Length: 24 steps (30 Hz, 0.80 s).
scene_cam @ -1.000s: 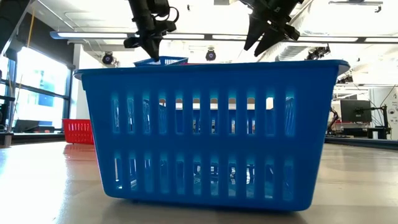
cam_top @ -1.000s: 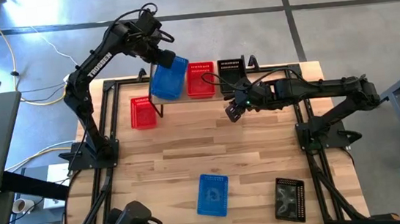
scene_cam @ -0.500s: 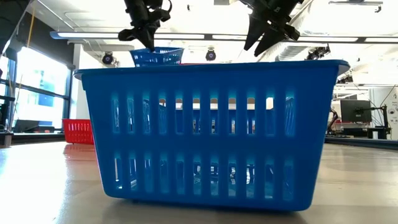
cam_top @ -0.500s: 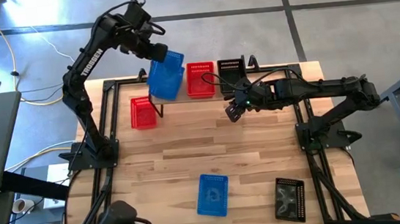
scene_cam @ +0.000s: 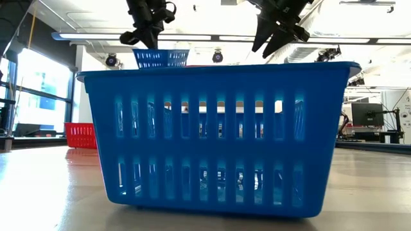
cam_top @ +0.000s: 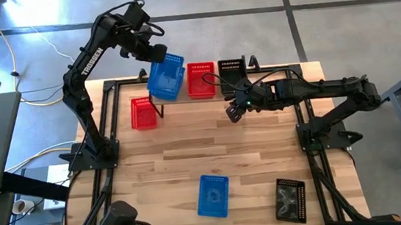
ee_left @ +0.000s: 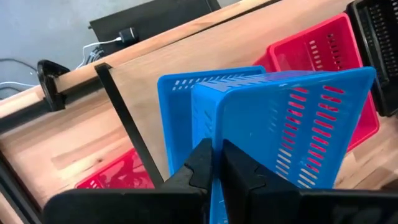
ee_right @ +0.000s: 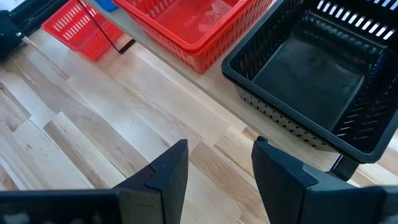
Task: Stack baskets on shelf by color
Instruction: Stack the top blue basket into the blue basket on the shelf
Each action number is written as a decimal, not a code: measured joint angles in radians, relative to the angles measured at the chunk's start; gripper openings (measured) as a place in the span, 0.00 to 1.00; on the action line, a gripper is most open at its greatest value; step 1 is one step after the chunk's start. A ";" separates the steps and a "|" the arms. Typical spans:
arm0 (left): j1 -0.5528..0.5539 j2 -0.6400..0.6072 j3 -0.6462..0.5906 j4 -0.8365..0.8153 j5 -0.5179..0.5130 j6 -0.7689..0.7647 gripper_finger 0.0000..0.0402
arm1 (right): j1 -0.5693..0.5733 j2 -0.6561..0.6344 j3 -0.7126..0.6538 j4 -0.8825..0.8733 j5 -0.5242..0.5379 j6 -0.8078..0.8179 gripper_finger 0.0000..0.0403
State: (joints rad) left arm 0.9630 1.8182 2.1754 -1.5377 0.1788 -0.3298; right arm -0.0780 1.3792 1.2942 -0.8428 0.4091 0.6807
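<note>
My left gripper (cam_top: 155,52) is shut on a blue basket (cam_top: 167,76), which it holds tilted over a second blue basket (ee_left: 180,93) at the left end of the shelf (cam_top: 219,88). Red baskets (cam_top: 201,79) stand on the shelf's middle and a black basket (cam_top: 231,71) on its right end. My right gripper (cam_top: 234,112) hovers open over the table just in front of the shelf, touching nothing. On the table stand a red basket (cam_top: 142,112), a blue basket (cam_top: 213,195) and a black basket (cam_top: 291,200). My left gripper pinches one wall of the blue basket near its rim (ee_left: 214,127), with one finger (ee_left: 199,165) on each face of the wall. It comes from above and the table's far left, slanting down. The basket is lifted clear and hangs tilted over the blue basket on the shelf.
The low view is filled by the near blue basket (scene_cam: 218,135), with the red one (scene_cam: 80,135) behind it on the left. The tabletop's middle (cam_top: 218,144) is bare wood. Black frame rails run along the table's left and right edges.
My left gripper has moved up and a little toward the table's far left edge, still shut on the blue basket. The basket has risen with it and shows higher above the shelf in the low view.
</note>
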 joint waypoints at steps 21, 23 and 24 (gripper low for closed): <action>0.000 0.074 -0.001 -0.026 0.005 0.002 0.02 | 0.000 0.000 0.000 0.000 -0.001 0.000 0.40; 0.000 0.084 -0.001 -0.028 0.017 -0.005 0.02 | 0.000 0.000 0.000 0.000 -0.001 0.000 0.40; 0.000 0.088 -0.001 -0.028 0.020 -0.007 0.03 | 0.000 0.000 0.000 0.000 -0.001 0.000 0.40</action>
State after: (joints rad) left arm 0.9627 1.9060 2.1746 -1.5658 0.1992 -0.3371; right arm -0.0777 1.3792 1.2942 -0.8429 0.4080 0.6807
